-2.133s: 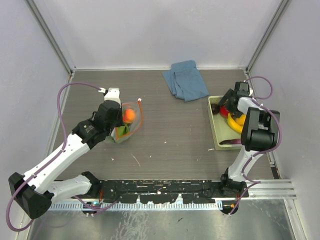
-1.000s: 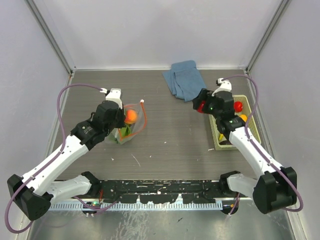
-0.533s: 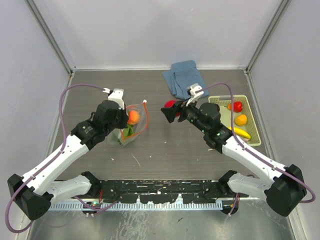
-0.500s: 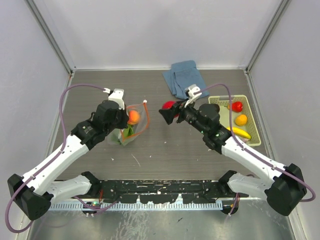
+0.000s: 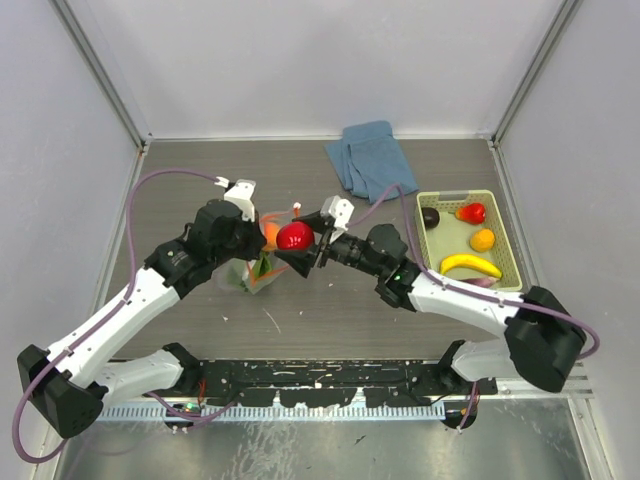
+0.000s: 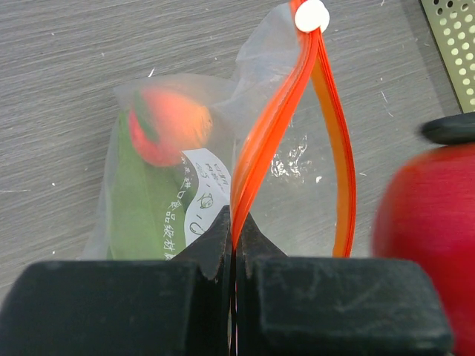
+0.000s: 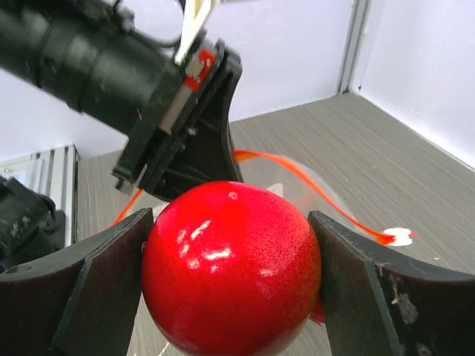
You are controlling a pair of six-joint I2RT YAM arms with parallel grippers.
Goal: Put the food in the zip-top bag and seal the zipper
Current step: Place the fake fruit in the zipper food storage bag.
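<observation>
The right pincer (image 5: 297, 243), spread wide and clasping 1 red fruit (image 7: 231, 271), hung just right of the zip-top bag (image 6: 297, 185) mouth. The left pincer (image 6: 234, 239), pressed together on the zipper (image 6: 271, 126), held the mouth agape, its gap running lengthwise toward the white slider (image 6: 312, 15).

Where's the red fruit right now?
Top view, left of centre: the red fruit sits in the right gripper at the open mouth of the zip-top bag, beside the left gripper.

Zip-top bag (image 5: 258, 270) left of centre — basket (image 5: 455, 196) at right, cloth (image 5: 370, 160) behind.
</observation>
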